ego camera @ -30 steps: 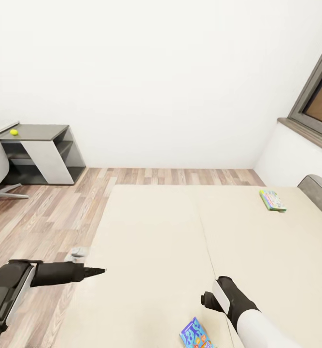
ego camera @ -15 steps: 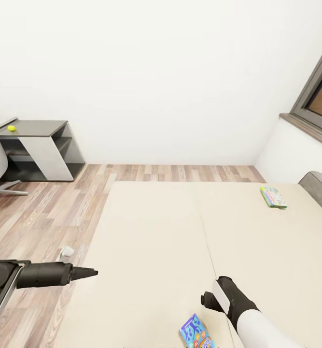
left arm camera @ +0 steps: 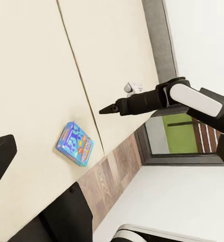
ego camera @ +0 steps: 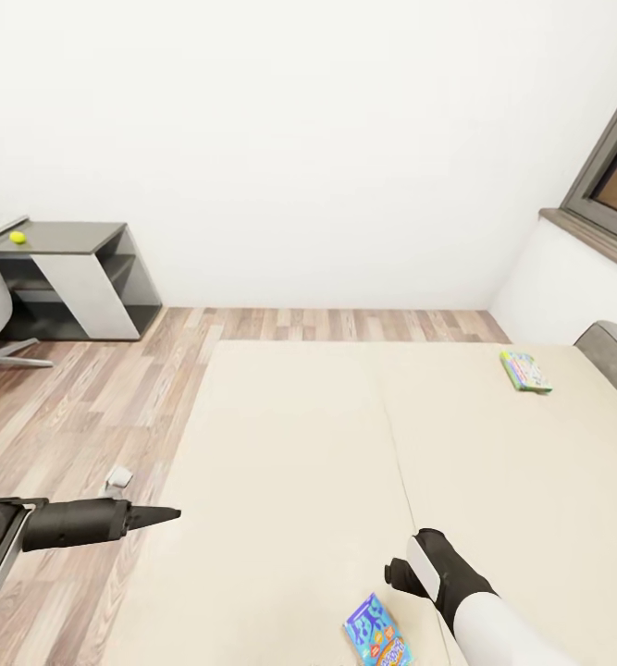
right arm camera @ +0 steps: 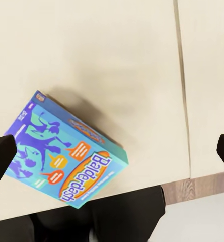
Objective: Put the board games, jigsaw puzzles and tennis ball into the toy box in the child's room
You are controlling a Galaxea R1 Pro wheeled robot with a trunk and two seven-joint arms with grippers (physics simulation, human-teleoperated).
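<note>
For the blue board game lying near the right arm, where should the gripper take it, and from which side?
Probably from above, across its narrow width. The blue board game lies flat on the bed, skewed to the mattress seam, so the right gripper, hovering open over it, would need turning until its fingers straddle the two long edges.

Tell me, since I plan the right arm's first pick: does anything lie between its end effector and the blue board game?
Nothing visible does. In the right wrist view the blue board game lies flat on the bed, with open space between it and the right end effector.
</note>
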